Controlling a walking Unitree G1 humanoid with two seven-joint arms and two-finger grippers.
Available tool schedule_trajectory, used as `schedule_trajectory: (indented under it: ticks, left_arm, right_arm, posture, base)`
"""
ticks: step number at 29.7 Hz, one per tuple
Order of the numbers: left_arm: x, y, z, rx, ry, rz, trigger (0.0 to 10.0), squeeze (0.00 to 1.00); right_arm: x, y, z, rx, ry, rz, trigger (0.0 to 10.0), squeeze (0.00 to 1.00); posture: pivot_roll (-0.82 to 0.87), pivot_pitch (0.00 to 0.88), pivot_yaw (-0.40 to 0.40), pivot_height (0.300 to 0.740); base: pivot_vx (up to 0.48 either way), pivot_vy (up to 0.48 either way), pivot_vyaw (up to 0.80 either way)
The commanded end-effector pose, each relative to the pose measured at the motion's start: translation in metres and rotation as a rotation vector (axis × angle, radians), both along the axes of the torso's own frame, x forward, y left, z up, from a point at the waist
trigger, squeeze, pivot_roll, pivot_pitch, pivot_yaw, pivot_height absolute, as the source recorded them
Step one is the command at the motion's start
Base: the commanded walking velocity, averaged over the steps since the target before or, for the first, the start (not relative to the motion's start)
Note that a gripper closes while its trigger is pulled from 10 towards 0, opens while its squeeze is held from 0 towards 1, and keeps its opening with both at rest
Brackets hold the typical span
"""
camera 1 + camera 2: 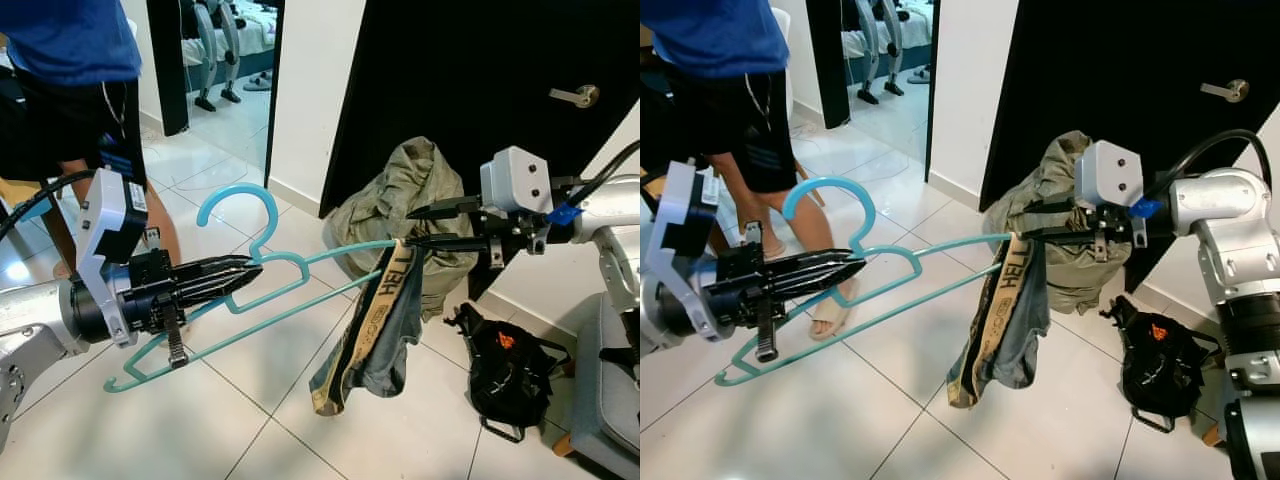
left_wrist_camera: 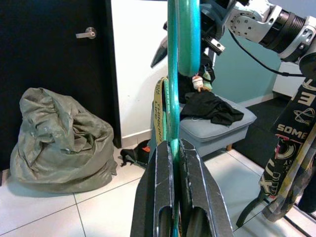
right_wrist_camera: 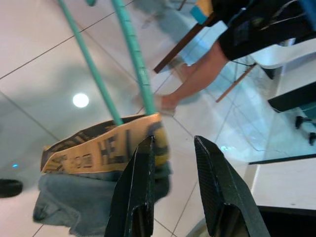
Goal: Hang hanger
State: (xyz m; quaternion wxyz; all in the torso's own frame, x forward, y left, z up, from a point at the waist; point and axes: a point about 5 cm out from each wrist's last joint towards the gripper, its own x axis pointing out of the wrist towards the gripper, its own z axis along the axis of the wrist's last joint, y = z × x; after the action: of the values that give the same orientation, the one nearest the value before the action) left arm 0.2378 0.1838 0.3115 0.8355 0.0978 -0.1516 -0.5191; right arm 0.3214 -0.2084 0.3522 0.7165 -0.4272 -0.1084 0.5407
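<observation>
The left tool point(image 1: 235, 278) is clenched on the teal hanger point(image 1: 290, 270) near the base of its hook; the left wrist view shows both black fingers point(image 2: 160, 192) pressed against the teal bar. The hanger is held in the air above the tiled floor point(image 1: 250, 420), roughly level, with its hook pointing up and its far shoulder reaching toward the right tool point(image 1: 420, 228). A pair of blue-grey shorts point(image 1: 375, 340) with a yellow lettered waistband hangs over that far end, the waistband draped across the bars. The right tool is at the waistband with its fingers apart; the right wrist view shows a clear gap between them, with the fabric just beyond the tips. Behind stand a black door point(image 1: 470, 60), an olive bag point(image 1: 400, 200) on the floor against it, and a black backpack point(image 1: 510, 375). A person point(image 1: 70, 90) in a blue shirt stands beside the left arm.
</observation>
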Motion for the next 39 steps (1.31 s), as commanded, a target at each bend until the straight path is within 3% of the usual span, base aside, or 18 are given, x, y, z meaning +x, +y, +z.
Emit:
schedule_trajectory:
  ticks: [1,13,31,39]
  left_arm:
    - [-0.004,-0.002,0.000,0.023,0.000,-0.025,10.0,0.00]
    - [-0.005,-0.001,0.000,0.025,-0.001,-0.022,10.0,0.00]
    - [-0.006,-0.001,0.000,0.046,0.000,-0.037,10.0,0.00]
    - [-0.006,-0.002,0.001,0.047,-0.002,-0.037,10.0,0.00]
  right_arm:
    - [-0.003,-0.002,-0.004,-0.035,0.035,0.014,10.0,0.00]
    - [-0.003,-0.005,-0.005,-0.062,0.050,0.010,10.0,0.00]
    - [0.000,0.022,-0.018,-0.071,0.083,0.130,10.0,0.00]
    - [-0.001,0.023,-0.023,-0.091,0.111,0.146,10.0,0.00]
  posture:
    - [-0.11,0.217,-0.145,0.740]
    - [-0.10,0.205,-0.144,0.740]
    - [-0.08,0.203,-0.145,0.740]
    - [-0.09,0.210,-0.147,0.740]
  base:
    - [0.000,0.000,0.00]
    - [0.000,0.000,0.00]
    - [0.000,0.000,0.00]
    - [0.000,0.000,0.00]
